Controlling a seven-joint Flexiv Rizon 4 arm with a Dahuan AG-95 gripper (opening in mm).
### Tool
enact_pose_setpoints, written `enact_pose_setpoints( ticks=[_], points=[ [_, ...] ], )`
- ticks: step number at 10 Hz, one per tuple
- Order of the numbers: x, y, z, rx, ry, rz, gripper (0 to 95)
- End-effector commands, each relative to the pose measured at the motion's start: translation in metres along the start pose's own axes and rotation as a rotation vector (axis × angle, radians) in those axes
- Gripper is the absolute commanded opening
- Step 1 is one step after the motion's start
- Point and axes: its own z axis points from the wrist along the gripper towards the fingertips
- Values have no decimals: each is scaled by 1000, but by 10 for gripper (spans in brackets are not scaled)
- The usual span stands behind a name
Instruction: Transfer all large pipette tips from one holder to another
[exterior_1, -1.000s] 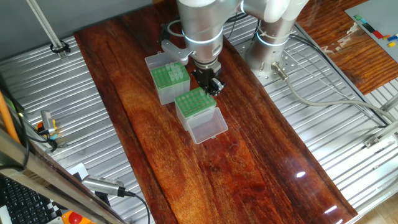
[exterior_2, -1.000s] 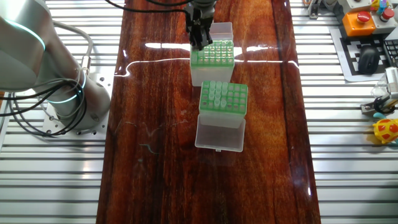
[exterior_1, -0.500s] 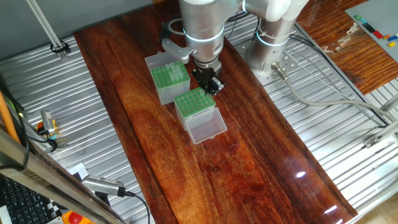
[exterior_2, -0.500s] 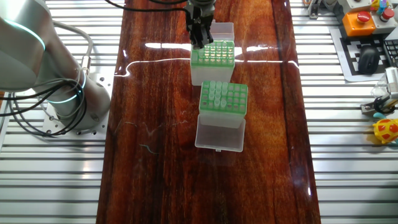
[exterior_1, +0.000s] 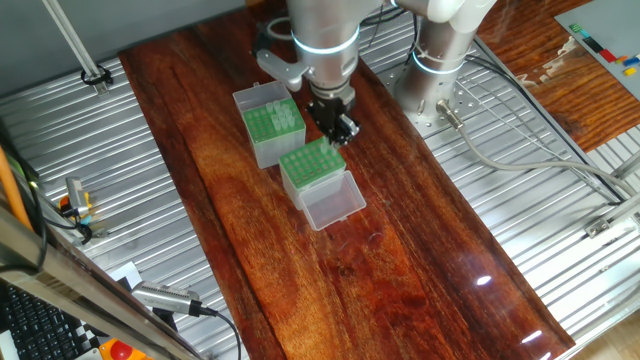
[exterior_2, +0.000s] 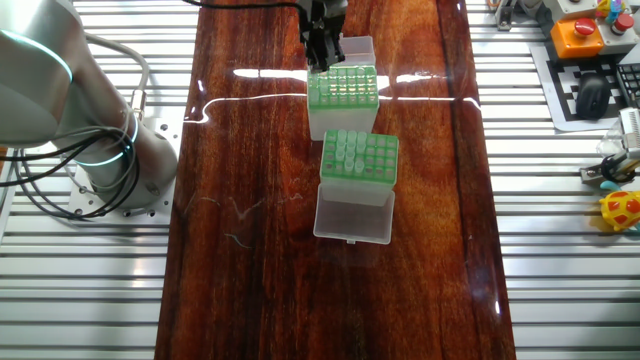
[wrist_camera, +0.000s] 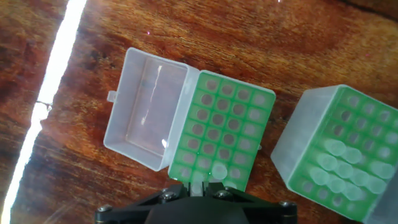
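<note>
The holder with a clear open lid fills the middle of the hand view. One large pipette tip stands in its nearest row. My gripper hovers over that near edge, shut on another pale tip between its fingers. In the fixed views the gripper is above a corner of this holder. The other, grey-sided box stands close beside it and holds several tips.
The boxes sit on a dark wooden board flanked by ribbed metal table. The grey box's whitish lid is hinged open away from the board's middle. The arm's base stands nearby; cables run beside it.
The gripper has risen slightly above the clear-lidded holder's corner. Both boxes stay where they were.
</note>
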Motion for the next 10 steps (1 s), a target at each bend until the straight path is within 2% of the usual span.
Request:
enact_pose_setpoints(
  ticks=[1, 4, 10],
  points=[
    [-1, 0, -12, -1, 4, -6, 0],
    [0, 0, -36, -1, 10, -14, 0],
    [2, 2, -68, 1, 12, -24, 0]
  ],
)
